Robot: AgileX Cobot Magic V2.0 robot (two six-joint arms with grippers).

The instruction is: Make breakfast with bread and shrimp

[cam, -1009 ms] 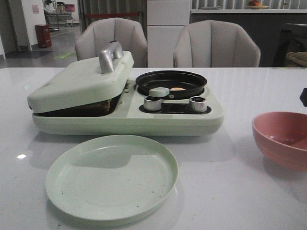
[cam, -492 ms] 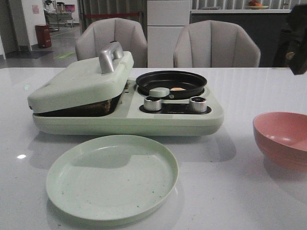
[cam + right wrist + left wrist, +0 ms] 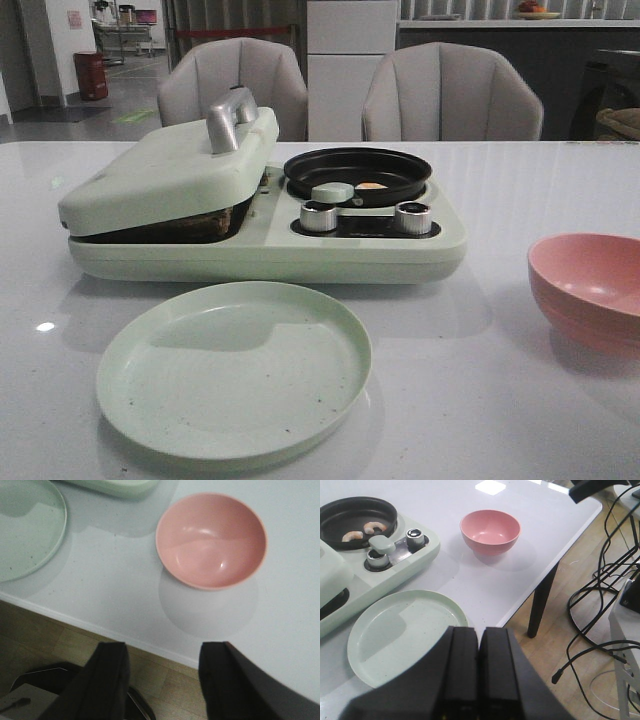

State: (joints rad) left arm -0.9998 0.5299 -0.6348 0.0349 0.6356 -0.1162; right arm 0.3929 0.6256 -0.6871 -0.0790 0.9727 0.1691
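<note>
Jaws closed and empty on the left gripper [image 3: 478, 672]; the right gripper [image 3: 162, 680] stands open over the counter [image 3: 115, 587] edge. Two shrimp [image 3: 364, 530] lie in the black pan [image 3: 350, 510], upper left. Brown bread [image 3: 185, 222] peeks under the press lid [image 3: 170, 170], left of centre. No writing is readable.

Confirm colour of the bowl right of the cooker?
Pink bowl, clearest in the right wrist view.

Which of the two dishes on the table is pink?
The bowl, deep and pink, right of the cooker. The other, the flat plate before it, is pale green.
</note>
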